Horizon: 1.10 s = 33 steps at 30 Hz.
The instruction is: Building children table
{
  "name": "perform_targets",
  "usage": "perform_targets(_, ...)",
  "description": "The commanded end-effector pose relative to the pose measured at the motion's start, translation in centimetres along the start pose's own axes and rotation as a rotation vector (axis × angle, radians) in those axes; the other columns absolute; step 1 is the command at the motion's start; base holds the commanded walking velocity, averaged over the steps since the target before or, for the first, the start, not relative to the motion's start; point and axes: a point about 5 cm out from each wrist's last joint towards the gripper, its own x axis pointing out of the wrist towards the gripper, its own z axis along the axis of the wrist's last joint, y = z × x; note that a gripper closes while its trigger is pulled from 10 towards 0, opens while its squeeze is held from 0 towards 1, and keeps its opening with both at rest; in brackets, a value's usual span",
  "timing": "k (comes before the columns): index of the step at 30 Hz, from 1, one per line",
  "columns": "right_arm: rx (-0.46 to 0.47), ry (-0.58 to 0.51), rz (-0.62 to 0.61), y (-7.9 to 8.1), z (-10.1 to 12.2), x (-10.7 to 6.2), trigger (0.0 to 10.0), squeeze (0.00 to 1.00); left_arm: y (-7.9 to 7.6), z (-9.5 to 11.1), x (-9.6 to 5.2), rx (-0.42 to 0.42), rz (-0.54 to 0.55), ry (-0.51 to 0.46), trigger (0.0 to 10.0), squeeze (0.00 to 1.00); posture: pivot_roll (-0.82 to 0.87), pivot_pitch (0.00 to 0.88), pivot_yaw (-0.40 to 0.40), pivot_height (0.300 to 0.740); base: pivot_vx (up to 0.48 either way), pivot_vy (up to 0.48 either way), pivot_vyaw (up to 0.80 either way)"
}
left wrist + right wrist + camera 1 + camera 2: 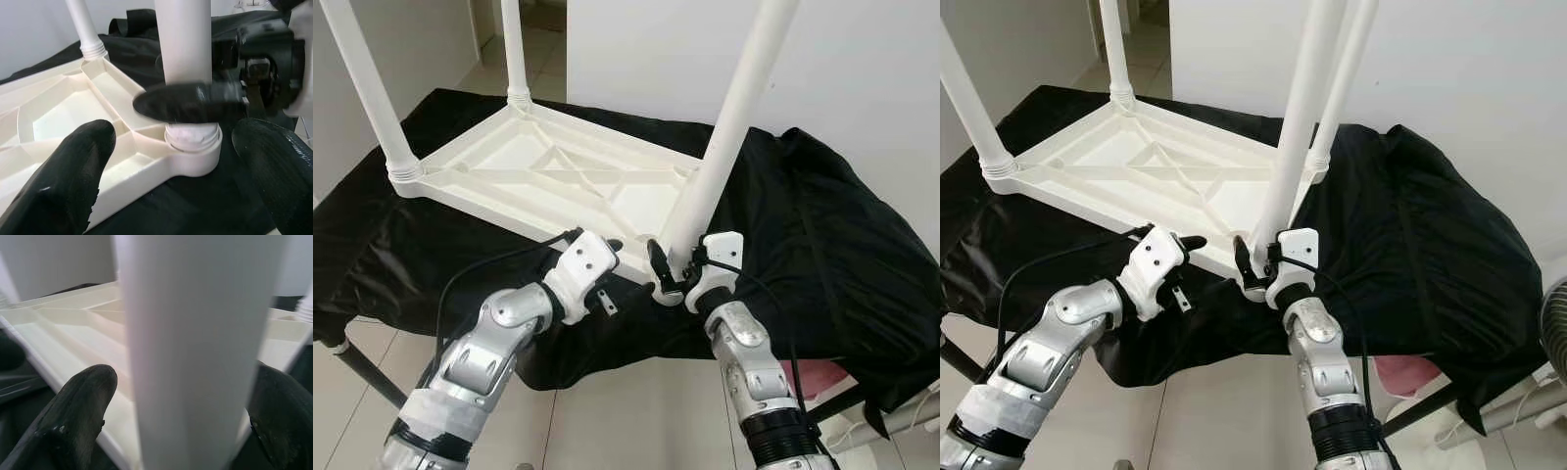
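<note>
A white plastic children's table (558, 176) lies upside down on a black cloth (822, 245), with white legs standing up from its corners. My right gripper (668, 272) is shut on the near right leg (729, 127) just above its socket. In the right wrist view the leg (190, 347) stands between both fingers (73, 416). My left gripper (607, 247) is open beside the table's near edge, just left of that leg. In the left wrist view its fingers (73, 171) frame the leg's socket (193, 152), with a right finger lying across the leg.
The cloth covers a low platform with a black frame leg (362, 377) at the near left. A white wall rises behind. Pale floor tiles (626, 421) lie below my arms. A pink object (822, 377) sits under the cloth's right edge, by a fan (1557, 323).
</note>
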Motion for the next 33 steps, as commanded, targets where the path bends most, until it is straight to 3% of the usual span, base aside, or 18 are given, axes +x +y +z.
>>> perform_targets(1, -0.006, 0.003, 0.061, -0.2, -0.1, 0.1, 10.0, 0.00, 0.1, -0.1, 0.1, 0.008, 0.002, 0.007, 10.0, 0.00, 0.06, 0.000, -0.066, 0.740, 0.000, 0.000, 0.00)
perform_targets(8, -0.067, 0.012, 0.212, -1.7, 0.5, 0.4, 10.0, 0.00, -0.3, -0.2, 0.1, 0.008, -0.016, 0.010, 10.0, 0.00, 0.05, 0.000, -0.065, 0.740, 0.000, 0.000, 0.00)
perform_targets(20, -0.078, 0.053, 0.380, -2.1, 0.3, 1.1, 10.0, 0.00, -0.3, -0.1, 0.0, 0.013, -0.015, 0.014, 10.0, 0.00, 0.06, 0.000, -0.078, 0.740, 0.000, 0.000, 0.00)
perform_targets(33, -0.096, 0.122, 0.420, -3.2, -1.1, 1.0, 10.0, 0.00, 0.0, -0.1, -0.2, 0.020, -0.010, 0.022, 10.0, 0.00, 0.07, 0.000, -0.074, 0.740, 0.000, 0.000, 0.00)
